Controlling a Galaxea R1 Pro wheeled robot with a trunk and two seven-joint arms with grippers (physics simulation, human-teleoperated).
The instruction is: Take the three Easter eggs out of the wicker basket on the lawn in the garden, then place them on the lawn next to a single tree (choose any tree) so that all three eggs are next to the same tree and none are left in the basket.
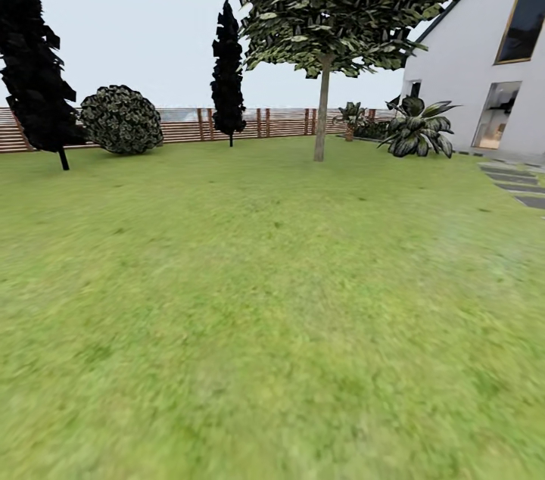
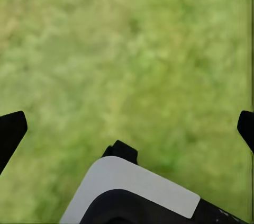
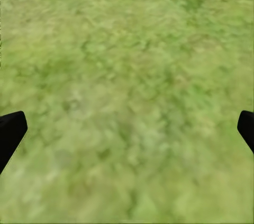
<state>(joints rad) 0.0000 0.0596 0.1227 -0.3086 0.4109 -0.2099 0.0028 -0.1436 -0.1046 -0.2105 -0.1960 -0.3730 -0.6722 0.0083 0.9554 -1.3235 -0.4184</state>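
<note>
I am looking out from my head camera over the wide, patchy green lawn [image 1: 272, 298] of the garden, and far ahead of me the tall tree with its straight grey-brown trunk and broad leafy canopy [image 1: 322, 113] is standing just right of centre, well apart from both of my claws. Beyond it the brown slatted wooden fence [image 1: 182, 126] is running across the back, with a round dark-green bush [image 1: 121, 119] and two narrow black conifers, one near the fence [image 1: 228, 63] and one at the far left [image 1: 30, 63]. To the right the white gabled house [image 1: 484, 56] is rising, with a spiky broad-leaved plant [image 1: 418, 128] and grey stepping stones [image 1: 518, 185] beside it. My left claw [image 2: 127, 128] is hanging over bare grass, its black fingertips [image 2: 11, 131] spread to the picture's two edges, holding nothing; a white and black part of my own body [image 2: 132, 195] is showing beneath it. My right claw [image 3: 127, 128] is likewise spread wide, black fingertips [image 3: 11, 131] at the edges, gripping nothing, with only grass beneath.
</note>
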